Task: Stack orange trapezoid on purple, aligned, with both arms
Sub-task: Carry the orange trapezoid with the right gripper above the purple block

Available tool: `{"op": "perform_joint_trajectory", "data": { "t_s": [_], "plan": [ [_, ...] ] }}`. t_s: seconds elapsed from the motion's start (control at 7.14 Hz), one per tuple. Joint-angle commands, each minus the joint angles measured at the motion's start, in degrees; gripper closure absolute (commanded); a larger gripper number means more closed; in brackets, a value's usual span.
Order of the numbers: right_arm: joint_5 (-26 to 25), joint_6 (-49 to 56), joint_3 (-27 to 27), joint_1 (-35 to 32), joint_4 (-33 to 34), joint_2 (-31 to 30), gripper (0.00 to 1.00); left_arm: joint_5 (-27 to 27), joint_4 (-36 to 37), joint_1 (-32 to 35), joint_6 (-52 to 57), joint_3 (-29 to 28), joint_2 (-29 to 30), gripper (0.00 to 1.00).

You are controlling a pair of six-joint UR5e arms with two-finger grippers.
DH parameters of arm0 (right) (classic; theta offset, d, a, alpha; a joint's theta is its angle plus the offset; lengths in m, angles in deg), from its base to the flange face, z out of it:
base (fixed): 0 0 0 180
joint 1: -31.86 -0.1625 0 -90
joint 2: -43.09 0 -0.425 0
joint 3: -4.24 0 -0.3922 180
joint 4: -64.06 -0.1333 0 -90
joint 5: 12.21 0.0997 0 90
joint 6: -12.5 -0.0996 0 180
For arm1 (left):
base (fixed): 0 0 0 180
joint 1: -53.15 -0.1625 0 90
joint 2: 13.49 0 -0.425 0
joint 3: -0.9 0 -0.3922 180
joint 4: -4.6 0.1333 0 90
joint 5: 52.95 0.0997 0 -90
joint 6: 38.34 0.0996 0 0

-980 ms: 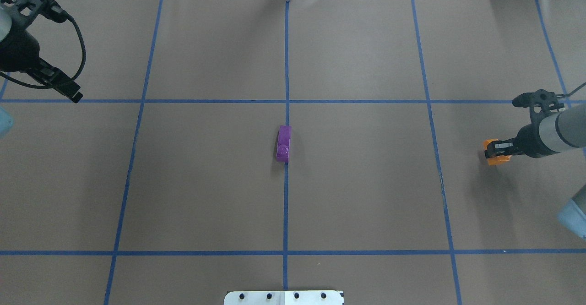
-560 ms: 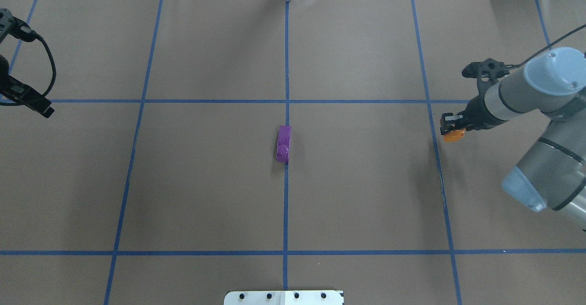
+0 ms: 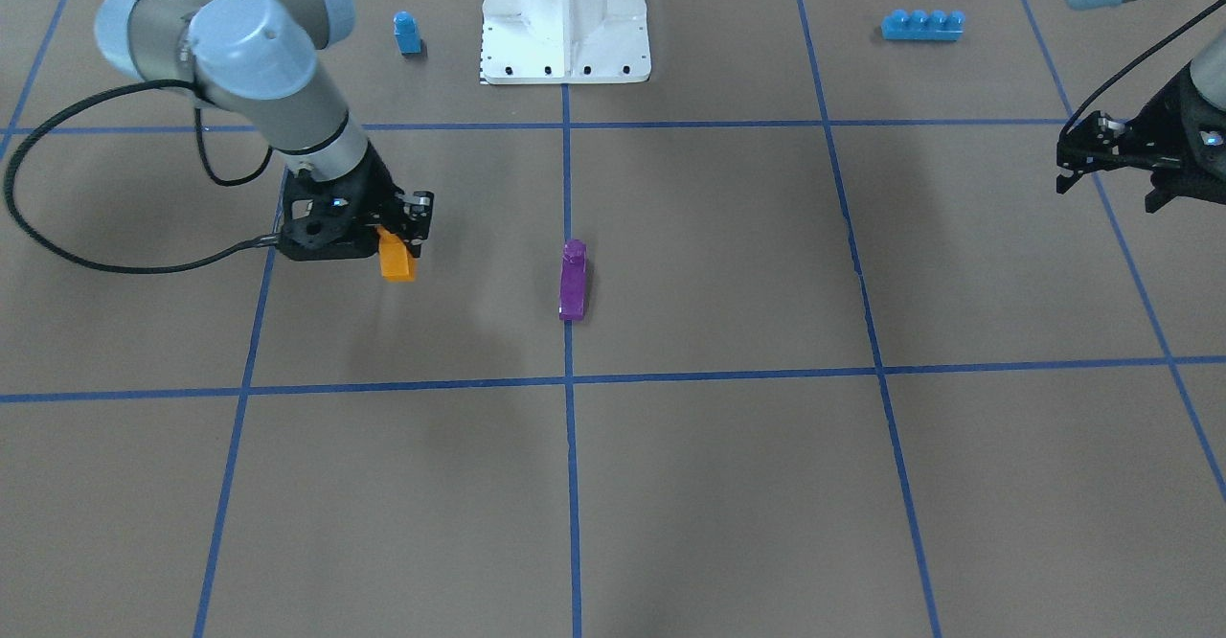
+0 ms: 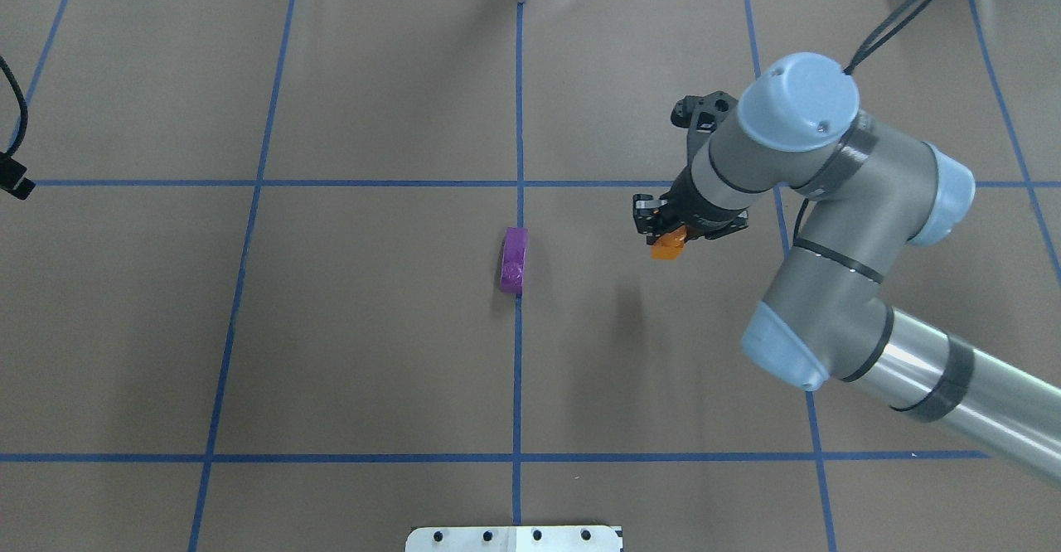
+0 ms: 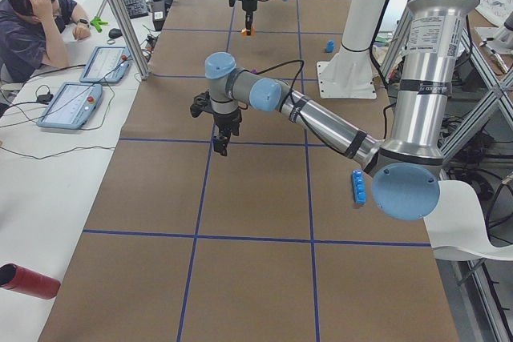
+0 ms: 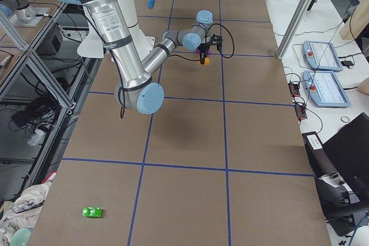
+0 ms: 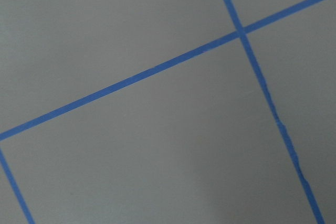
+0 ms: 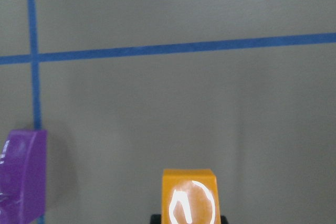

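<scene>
Right gripper [image 4: 661, 229], clamped on orange trapezoid [image 4: 668, 246], is now way closer to purple [image 4: 514, 260] vs 1 s ago, so align + stack prob. next.

You have brown paper [image 4: 373, 328] ruled with blue tape lines [image 4: 520, 121] as the work surface. In the front-facing view a small blue one-stud brick [image 3: 407, 33] stands at eleven o'clock, and a blue four-stud brick [image 3: 921, 25] lies at one o'clock. From the right end you see a green brick [image 6: 91, 212] at seven o'clock and two tablets [image 6: 323, 56] at three o'clock. From the left end, a red cylinder [image 5: 28, 281] lies at eight o'clock.
</scene>
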Motion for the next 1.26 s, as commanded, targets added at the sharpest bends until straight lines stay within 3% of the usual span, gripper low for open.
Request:
{"op": "perform_joint_trajectory", "data": {
  "t_s": [0.0,0.28,1.12],
  "plan": [
    [-4.46,-5.81,-5.22,6.07,5.63,11.19,1.0,-0.01,-0.01,0.18,-0.13,0.0,-0.09,0.0],
    [-6.3,-7.15,-11.31,7.66,5.64,16.67,1.0,-0.01,-0.01,0.1,-0.22,0.08,-0.79,0.0],
    [-10.0,-7.15,-17.3,7.66,4.93,20.11,1.0,-0.09,-0.01,0.01,-0.31,0.08,-0.88,0.0]
  ]
}}
